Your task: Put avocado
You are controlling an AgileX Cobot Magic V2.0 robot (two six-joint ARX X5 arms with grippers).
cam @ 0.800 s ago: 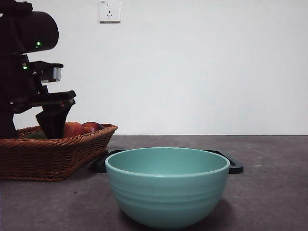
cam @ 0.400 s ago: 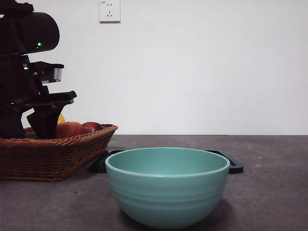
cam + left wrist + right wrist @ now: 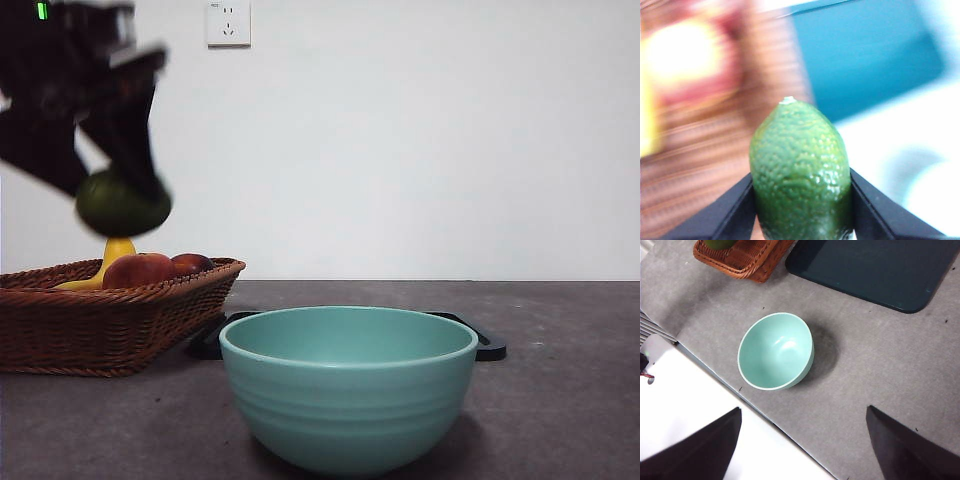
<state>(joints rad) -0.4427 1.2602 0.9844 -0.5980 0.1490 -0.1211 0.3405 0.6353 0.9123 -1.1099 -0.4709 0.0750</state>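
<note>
**Avocado lifted clear of the basket; the placing is left to do**

The left gripper (image 3: 125,190) has its two black jaws clamped on the avocado (image 3: 123,204), one on each flank of the fruit, as the left wrist view shows plainly: the avocado (image 3: 800,170) stands pebbly and green between them, its stem end pointing away from the camera. Taking the wicker basket (image 3: 150,310) as the landmark, the avocado hangs in the air above it, clear of its rim but only just above the tip of the banana lying inside. In the basket lie a red-yellow apple (image 3: 140,270), a darker red fruit (image 3: 192,263) just beside it, and a yellow banana (image 3: 115,250) behind them, directly under the held avocado.

So the picking up looks done. What is left, judging by the task, is to carry the avocado away from the basket and set it down. The task does not name a place; the teal bowl (image 3: 348,385), standing on the table beside the basket and nearer the camera, is a likely one, and the dark tray (image 3: 490,347) lying behind the bowl, next to the basket, is another. Both appear empty.

The right gripper (image 3: 802,440) waits high above the table, well away from the basket, its jaws spread wide with nothing between them.
</note>
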